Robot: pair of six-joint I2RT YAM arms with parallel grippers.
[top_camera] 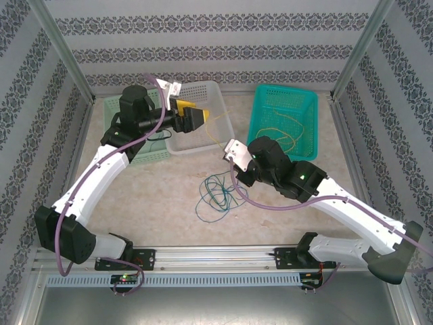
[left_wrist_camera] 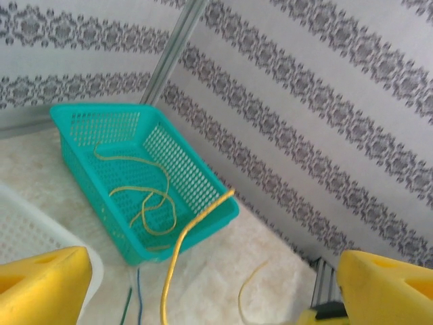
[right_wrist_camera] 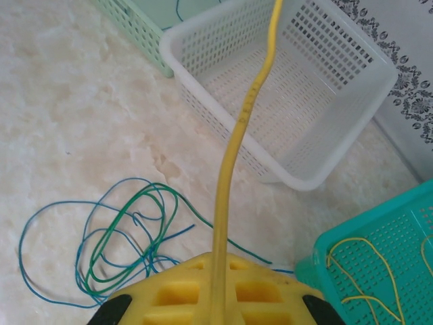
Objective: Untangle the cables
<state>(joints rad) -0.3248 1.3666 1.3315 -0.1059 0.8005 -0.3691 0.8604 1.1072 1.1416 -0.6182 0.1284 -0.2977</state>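
Note:
My right gripper (right_wrist_camera: 220, 281) is shut on a yellow cable (right_wrist_camera: 238, 128) that rises from its jaws over the white basket (right_wrist_camera: 352, 108). The cable's free end (left_wrist_camera: 177, 254) stands between the wide-apart yellow fingers (left_wrist_camera: 40, 284) of my left gripper (left_wrist_camera: 210, 301), touching neither. From above, the left gripper (top_camera: 193, 115) hovers over the white basket (top_camera: 216, 91), and the right gripper (top_camera: 230, 154) is just right of it. Blue and green cables (top_camera: 216, 195) lie tangled in loops on the table. They are at the left in the right wrist view (right_wrist_camera: 118, 237). Another yellow cable (left_wrist_camera: 145, 203) lies in the teal basket (left_wrist_camera: 203, 210).
The teal basket (top_camera: 308, 101) stands at the back right, and a light green basket (top_camera: 115, 105) sits at the back left behind the left arm. A short thin yellow strand (left_wrist_camera: 245, 291) runs through the air to the right gripper. Patterned walls close in the back and sides.

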